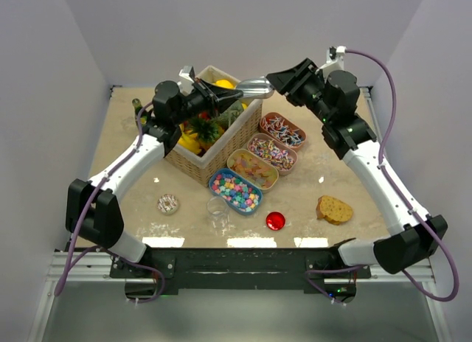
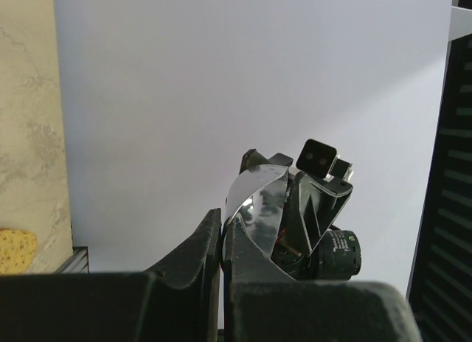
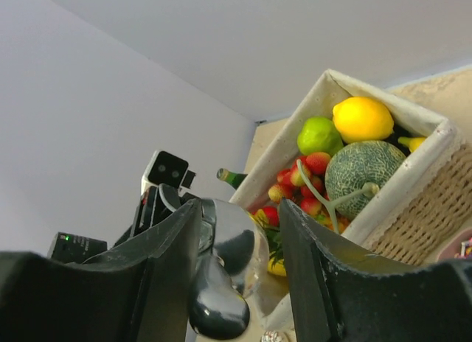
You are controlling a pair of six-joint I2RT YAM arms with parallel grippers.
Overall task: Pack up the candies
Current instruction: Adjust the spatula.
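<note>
White walls (image 1: 243, 32) enclose a beige mottled table (image 1: 354, 176) bearing candies (image 1: 236, 191).

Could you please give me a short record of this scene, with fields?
left gripper: shut on the scoop, above the basket
right gripper: open, fingers on either side of the scoop
candies: in four trays beside the basket
also on the table: doughnut, glass

Your right end effector (image 3: 240, 209) has its jaws apart, with a metal scoop (image 3: 234, 246) between them. Beyond, a basket (image 3: 435, 139) holds a lemon (image 3: 361, 119), lime (image 3: 319, 134) and melon (image 3: 365, 169).
</note>
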